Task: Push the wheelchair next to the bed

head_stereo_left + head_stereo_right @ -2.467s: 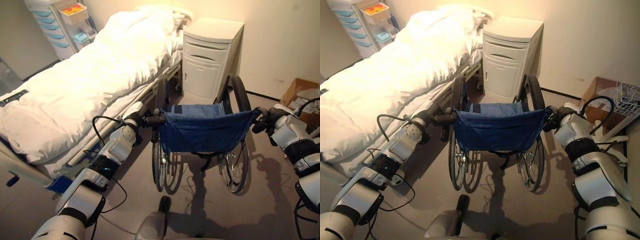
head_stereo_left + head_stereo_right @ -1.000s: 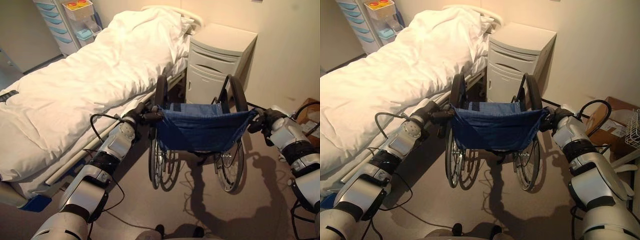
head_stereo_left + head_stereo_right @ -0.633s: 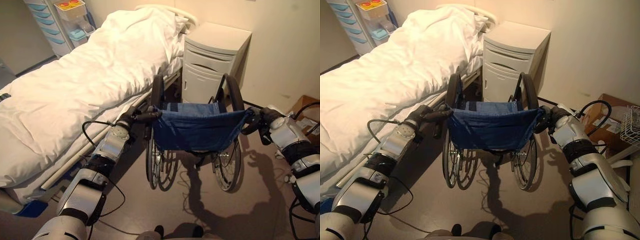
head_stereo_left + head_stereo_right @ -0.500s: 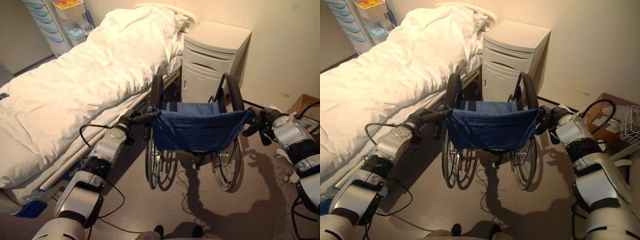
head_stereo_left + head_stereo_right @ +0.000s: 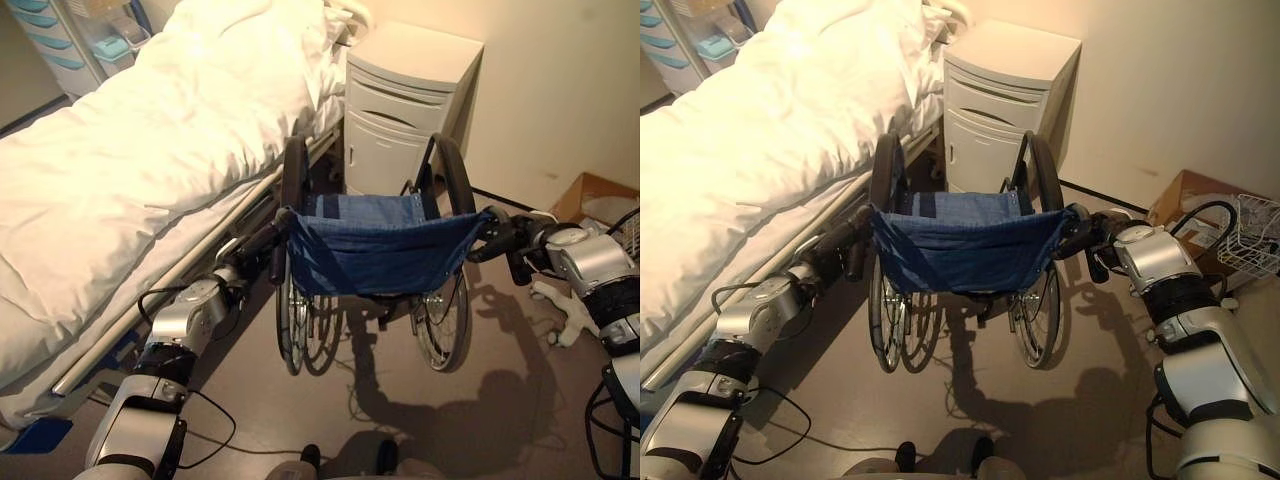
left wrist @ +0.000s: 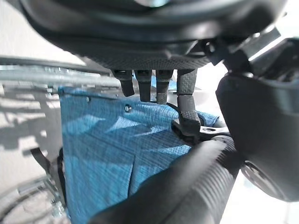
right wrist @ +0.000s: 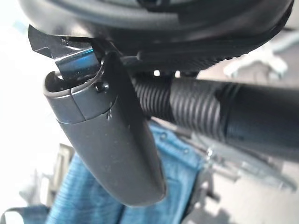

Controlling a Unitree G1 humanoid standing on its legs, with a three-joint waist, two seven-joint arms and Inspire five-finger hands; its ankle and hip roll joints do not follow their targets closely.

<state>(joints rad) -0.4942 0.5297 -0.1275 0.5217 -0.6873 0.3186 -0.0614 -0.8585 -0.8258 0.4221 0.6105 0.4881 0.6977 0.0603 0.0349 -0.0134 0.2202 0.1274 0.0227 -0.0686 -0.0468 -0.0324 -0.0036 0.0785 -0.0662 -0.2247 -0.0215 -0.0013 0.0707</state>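
The wheelchair (image 5: 375,250) is seen at frame centre, its blue fabric backrest (image 5: 380,255) facing the camera, big wheels on the floor (image 5: 400,420). Its left wheel sits just beside the bed (image 5: 130,170), which fills the upper left w/ a white duvet (image 5: 150,130) over it. A white bedside cabinet (image 5: 405,105) stands at upper centre, right behind the chair, against the wall. The left push handle (image 5: 262,238) is next to the open left hand (image 5: 235,268); in the left wrist view the fingers (image 6: 145,84) are spread open beside the ribbed grip. The right push handle (image 5: 1077,240) is next to the open right hand (image 5: 1102,238), thumb (image 7: 107,135) held away from the ribbed grip in the right wrist view. A cardboard box (image 5: 590,195) is seen at the right edge, a wire basket (image 5: 1255,235) near it. Drawer unit w/ blue fronts (image 5: 45,40) at top left, beyond the bed.
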